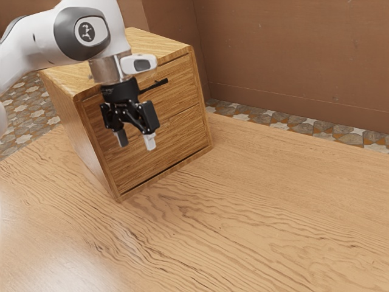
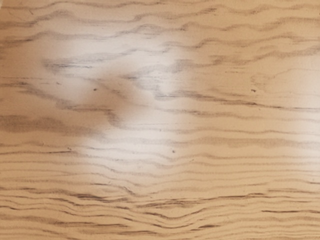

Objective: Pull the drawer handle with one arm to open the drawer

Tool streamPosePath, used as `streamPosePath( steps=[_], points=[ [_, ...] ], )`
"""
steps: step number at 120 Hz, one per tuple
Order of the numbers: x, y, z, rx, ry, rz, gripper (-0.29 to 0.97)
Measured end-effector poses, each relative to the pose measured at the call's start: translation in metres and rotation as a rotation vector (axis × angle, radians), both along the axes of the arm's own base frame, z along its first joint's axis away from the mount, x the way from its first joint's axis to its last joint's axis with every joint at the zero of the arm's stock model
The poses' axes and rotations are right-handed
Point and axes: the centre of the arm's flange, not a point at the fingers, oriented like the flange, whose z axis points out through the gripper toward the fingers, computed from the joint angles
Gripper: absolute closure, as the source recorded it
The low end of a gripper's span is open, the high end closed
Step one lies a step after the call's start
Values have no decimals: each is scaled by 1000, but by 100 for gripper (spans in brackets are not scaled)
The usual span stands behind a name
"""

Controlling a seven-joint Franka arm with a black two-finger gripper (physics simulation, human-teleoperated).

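Here, fingers apart before drawer front.

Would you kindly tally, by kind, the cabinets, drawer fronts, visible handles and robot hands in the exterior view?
Cabinets: 1, the wooden cabinet
Drawer fronts: 2, the upper drawer and the lower drawer
Handles in sight: 1, the black handle
Hands: 1, the hand, open
Total: 5

One cabinet on one table, with two drawer fronts and one black handle; one arm with one two-fingered pincer.
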Motion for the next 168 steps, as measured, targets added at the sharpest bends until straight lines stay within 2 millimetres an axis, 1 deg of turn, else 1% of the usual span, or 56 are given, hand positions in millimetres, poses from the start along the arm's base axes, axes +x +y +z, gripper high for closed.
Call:
streamPosePath(
  steps=[37,40,42,49,52,55,58,63,66,79,87,94,111,115,122,127,134,146,161,168],
  points=[
    [4,5,3,2,-46,-17,0],
    [3,5,8,4,-56,-19,0],
    [-5,4,27,9,-93,-22,0],
    [-46,-6,114,43,-287,-63,0],
    [-59,-13,139,60,-360,-102,0],
    [-66,-20,156,88,-412,-142,0],
    [-71,-26,168,115,-451,-182,0],
    [-74,-37,180,152,-498,-247,0],
    [-72,-43,182,167,-519,-284,0],
    [-55,-65,183,218,-589,-426,0],
    [-46,-71,181,241,-617,-490,0],
    [-44,-65,183,261,-638,-523,0],
    [-41,-39,184,284,-667,-562,0],
    [-29,-35,172,274,-652,-574,0],
    [4,-36,145,258,-624,-602,0],
    [27,-46,132,279,-594,-627,0],
    [46,-60,120,316,-550,-648,0],
    [59,-73,111,369,-474,-639,0],
    [68,-69,79,388,-339,-572,0],
    [73,-69,71,420,-302,-536,0]
  ],
)
